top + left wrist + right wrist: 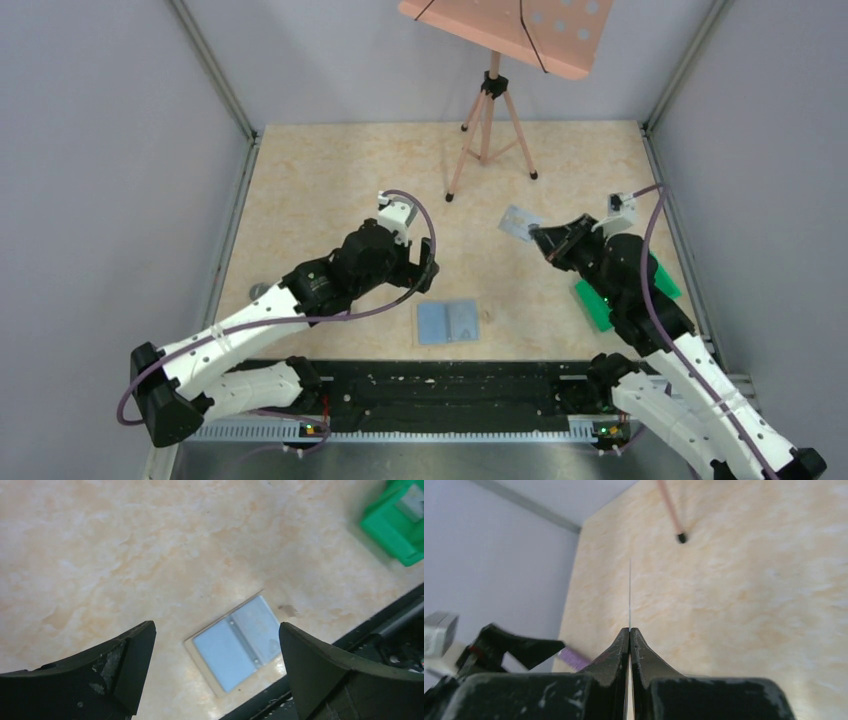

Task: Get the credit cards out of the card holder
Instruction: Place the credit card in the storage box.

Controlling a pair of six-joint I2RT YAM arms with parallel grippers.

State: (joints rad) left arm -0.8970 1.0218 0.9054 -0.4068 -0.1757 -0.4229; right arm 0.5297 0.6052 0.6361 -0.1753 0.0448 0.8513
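Observation:
The card holder point(447, 322) lies open and flat near the table's front edge, two light-blue panels up; it also shows in the left wrist view point(236, 642), with no card visible on it. My right gripper point(540, 238) is shut on a pale grey credit card point(519, 222) and holds it in the air right of the table's middle. In the right wrist view the card point(630, 595) shows edge-on as a thin line between the closed fingertips. My left gripper point(428, 272) is open and empty, above and left of the card holder, its fingers point(125, 665) spread wide.
A green plastic tray point(625, 290) sits at the right under my right arm; it also shows in the left wrist view point(396, 522). A pink tripod stand point(490, 125) stands at the back. A black rail point(450, 390) runs along the front edge.

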